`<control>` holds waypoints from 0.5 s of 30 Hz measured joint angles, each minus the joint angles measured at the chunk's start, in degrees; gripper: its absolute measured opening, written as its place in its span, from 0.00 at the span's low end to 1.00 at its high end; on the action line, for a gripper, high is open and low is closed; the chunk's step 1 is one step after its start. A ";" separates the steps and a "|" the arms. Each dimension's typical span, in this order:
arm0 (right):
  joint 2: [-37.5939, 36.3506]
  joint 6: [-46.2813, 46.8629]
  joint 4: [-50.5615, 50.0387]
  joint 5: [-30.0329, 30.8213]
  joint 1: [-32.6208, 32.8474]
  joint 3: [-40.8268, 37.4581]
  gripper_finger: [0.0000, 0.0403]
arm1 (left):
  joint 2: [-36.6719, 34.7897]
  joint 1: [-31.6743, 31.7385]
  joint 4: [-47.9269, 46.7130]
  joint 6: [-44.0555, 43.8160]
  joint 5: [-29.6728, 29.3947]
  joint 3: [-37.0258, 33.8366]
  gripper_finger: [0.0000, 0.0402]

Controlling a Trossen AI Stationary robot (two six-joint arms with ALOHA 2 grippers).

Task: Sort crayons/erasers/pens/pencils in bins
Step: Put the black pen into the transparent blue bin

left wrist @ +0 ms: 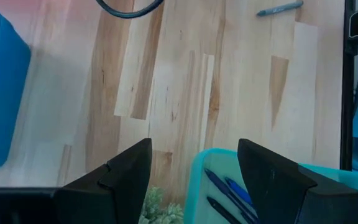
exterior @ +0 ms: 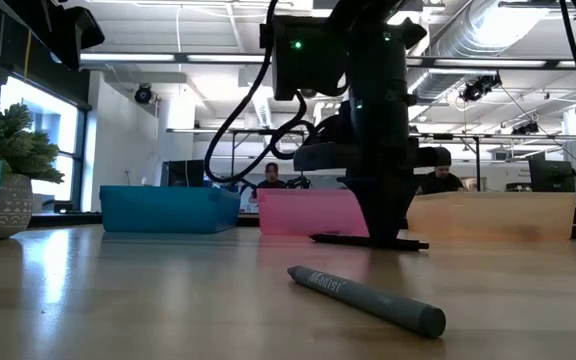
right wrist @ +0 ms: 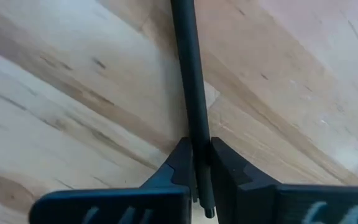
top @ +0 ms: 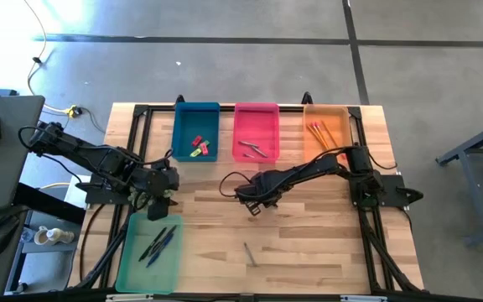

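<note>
My right gripper is down at the table's middle, shut on a black pen, which also shows in the low view. A grey crayon lies flat on the table nearer the front edge. My left gripper is open and empty, over the far end of the light green bin, which holds several pens. The blue bin holds erasers. The pink bin holds crayons. The orange bin holds pencils. My right gripper pinches the pen near one end between its two fingertips. The fingers come from above, pointing down, and lie across the pen. The pen lies level at the table top; whether it rests on the wood or is just clear, I cannot tell.
The blue, pink and orange bins stand in a row along the far edge. The green bin lies at the near left. A potted plant stands at the left in the low view. People sit in the room beyond the table. Bare wood lies between the crayon and the bins.
</note>
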 joint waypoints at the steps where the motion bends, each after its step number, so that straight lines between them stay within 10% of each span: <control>1: -0.01 0.02 -0.02 0.00 0.30 0.00 0.02 | 0.00 -0.27 -0.04 -0.02 -0.04 0.00 0.56; 15: -0.98 1.55 0.21 -0.88 4.38 4.21 0.01 | 0.02 -6.20 0.05 -3.44 -4.56 -0.02 0.56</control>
